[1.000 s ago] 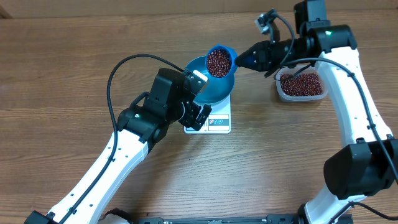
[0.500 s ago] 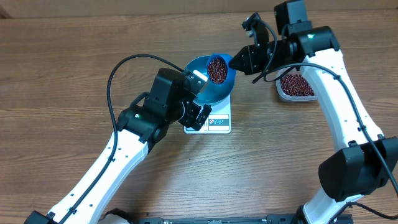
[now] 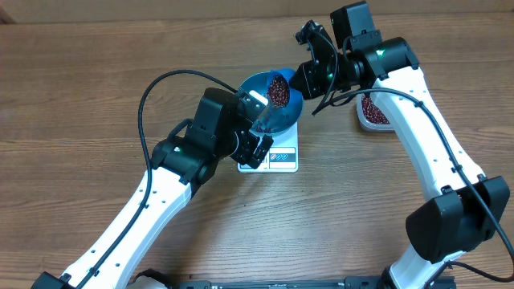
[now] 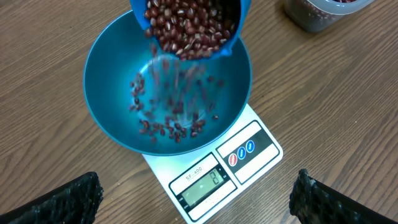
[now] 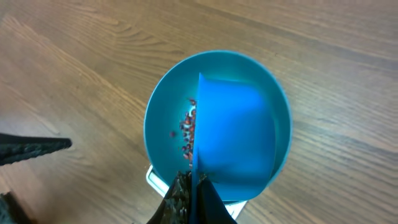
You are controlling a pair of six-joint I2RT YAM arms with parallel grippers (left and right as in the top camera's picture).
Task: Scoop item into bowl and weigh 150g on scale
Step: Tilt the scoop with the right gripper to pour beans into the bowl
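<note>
The blue bowl (image 3: 265,124) stands on the white scale (image 3: 283,157). My right gripper (image 3: 309,78) is shut on the handle of a small blue scoop (image 3: 279,87), which is tipped over the bowl. Red-brown beans (image 4: 186,25) stream from the scoop (image 4: 239,12) into the bowl (image 4: 109,74), and a scatter lies on its bottom. From the right wrist I see the scoop's underside (image 5: 236,137) above the bowl (image 5: 161,118), with the handle pinched in my right gripper (image 5: 193,186). My left gripper (image 4: 196,199) hangs open over the scale's front (image 4: 249,149), holding nothing.
A clear tub (image 3: 373,112) of beans stands on the table to the right of the scale, partly hidden by my right arm; it shows at the left wrist view's top edge (image 4: 317,12). A left finger (image 5: 31,149) shows at the right wrist view's left edge.
My right arm has swung left and rolled the scoop over the bowl, so the beans have started to pour out. The left arm has stayed still and open.
</note>
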